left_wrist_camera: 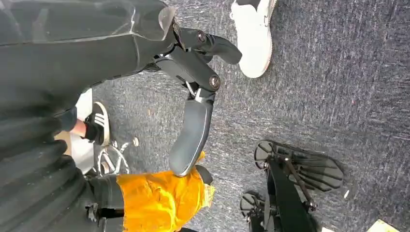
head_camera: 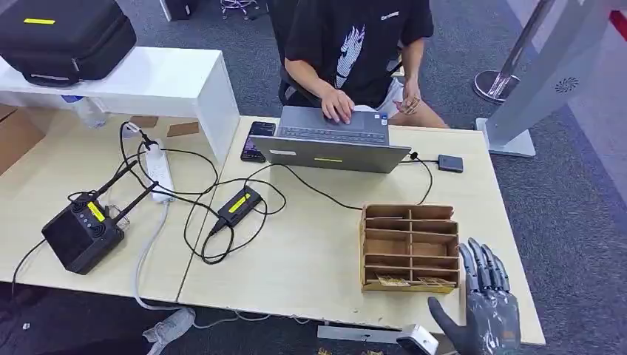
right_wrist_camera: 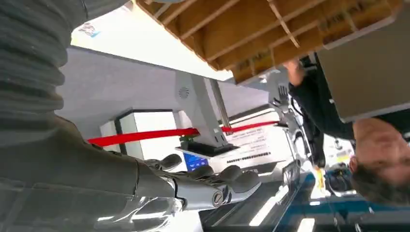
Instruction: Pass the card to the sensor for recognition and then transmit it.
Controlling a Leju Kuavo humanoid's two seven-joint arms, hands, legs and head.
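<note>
My right hand (head_camera: 484, 299) sits at the lower right of the head frame, just beside the right end of the wooden rack (head_camera: 408, 248), fingers straight and spread wide, holding nothing. In the right wrist view the same fingers (right_wrist_camera: 232, 181) lie extended and apart, with the rack (right_wrist_camera: 270, 34) at the top of the frame. The cards (head_camera: 403, 281) lie in the rack's bottom row, toward the lower centre-right of the head frame; I am not touching them. The rack stands on the pale surface (head_camera: 310, 251). At the bottom edge, left of my thumb, is a small white box (head_camera: 418, 340); I cannot tell what it is. My left hand (left_wrist_camera: 193, 96) hangs over the carpet in the left wrist view, holding nothing, fingers loosely bent and apart. At the upper centre of the head frame a person (head_camera: 355, 44) types on a laptop (head_camera: 329, 140); a phone (head_camera: 259, 139) lies left of it. A black radio unit (head_camera: 81, 233) sits at lower left, with cables (head_camera: 207, 207) and a power strip (head_camera: 157, 168).
</note>
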